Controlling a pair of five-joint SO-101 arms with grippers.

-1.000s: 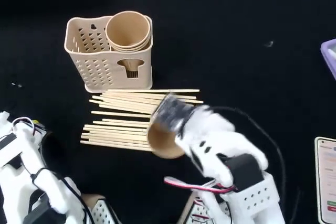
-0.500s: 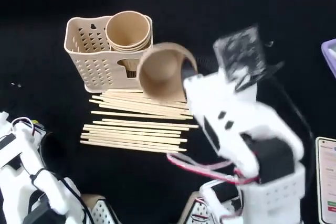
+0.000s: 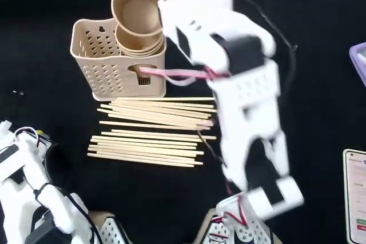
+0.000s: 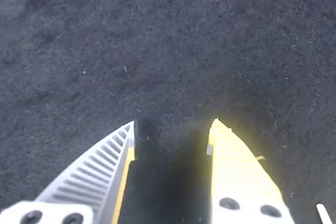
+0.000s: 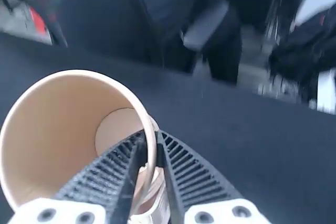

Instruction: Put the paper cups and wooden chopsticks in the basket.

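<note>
Cup-stacking is the step in hand. My right gripper [image 5: 150,135] is pinched on the rim of a paper cup [image 3: 139,5], one finger inside the wall and one outside. I hold the cup mouth-up just above the stack of cups [image 3: 141,47] already nested in the basket [image 3: 94,55]. As I judge it, the next move is a straight descent so the base seats in the top cup of that stack. Only then should these jaws spread.

The wooden chopsticks [image 3: 151,130] lie in two loose bunches on the table [image 3: 320,84] just in front of the basket, not yet gathered. My left gripper [image 4: 170,129] has its jaws spread and empty over bare table, well apart from the basket.

A second ago the cup lay tilted low over the chopsticks. Half a second ago it was raised beside the basket's front. Now it is over the basket. The chopsticks and the stack have not shifted.
</note>
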